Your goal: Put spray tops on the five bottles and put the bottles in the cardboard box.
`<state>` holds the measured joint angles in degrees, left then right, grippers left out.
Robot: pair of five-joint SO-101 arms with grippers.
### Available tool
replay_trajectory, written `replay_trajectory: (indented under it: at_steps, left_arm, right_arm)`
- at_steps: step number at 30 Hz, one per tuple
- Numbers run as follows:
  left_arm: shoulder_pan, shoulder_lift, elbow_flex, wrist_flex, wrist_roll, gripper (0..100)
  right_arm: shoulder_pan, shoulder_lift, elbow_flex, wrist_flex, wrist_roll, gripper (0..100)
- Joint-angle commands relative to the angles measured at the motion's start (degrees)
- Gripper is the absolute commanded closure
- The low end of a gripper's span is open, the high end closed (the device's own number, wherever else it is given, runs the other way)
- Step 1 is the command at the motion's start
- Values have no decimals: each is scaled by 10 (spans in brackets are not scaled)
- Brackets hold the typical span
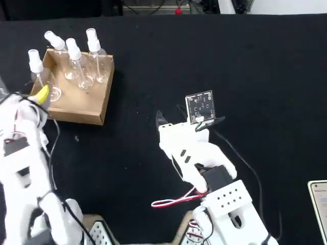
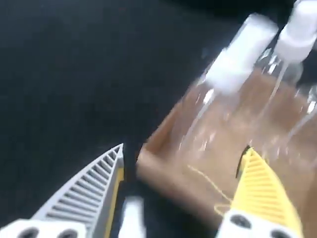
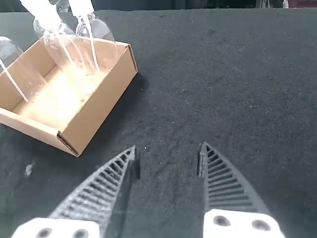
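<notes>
- A black tabletop [image 1: 153, 61] holds a cardboard box [image 1: 76, 116] with bottles [image 1: 77, 65] inside.
- Left end effector [image 2: 184, 149]: wide, over the box corner.
- Right end effector [image 3: 168, 148]: half open, holding nothing.

We see a black cloth [image 1: 265, 66] spread over the whole table, matt and finely grained, with small pale flecks of lint [image 3: 28, 169] scattered on it. Beyond the cloth's far edge we make out a dark strip with loose cables [image 1: 148, 7] and one small red piece [image 1: 178, 10] among them. Past the cloth's far right corner a pale, bright surface [image 1: 286, 6] begins. At the cloth's right edge, towards its near side, we find a flat pale-framed slab [image 1: 319, 204], cut off by the border. Light falls evenly across the cloth, leaving only soft shadows
</notes>
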<state>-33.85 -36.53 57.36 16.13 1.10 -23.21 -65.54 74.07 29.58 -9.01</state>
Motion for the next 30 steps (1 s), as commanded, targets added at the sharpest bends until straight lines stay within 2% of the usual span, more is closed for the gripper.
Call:
replay_trajectory:
  at_steps: [1, 13, 17, 20, 24, 30]
  left_arm:
    - [-43, -110, -51, 240, 0, 646]
    - [-156, -127, -54, 444, -150, 646]
    - [-175, -118, -55, 436, -154, 647]
    - [-151, -76, -79, 404, -150, 647]
    - [-116, 40, -154, 417, -126, 647]
    - [-85, 218, -291, 419, -153, 647]
  right_arm:
    - [9, 10, -4, -15, -1, 808]
    - [-20, 10, 7, -15, -1, 808]
    - [-20, 10, 9, -15, -1, 808]
    - [-20, 10, 9, -15, -1, 808]
    - [-20, 10, 10, -15, -1, 808]
    - [-20, 10, 10, -15, -1, 808]
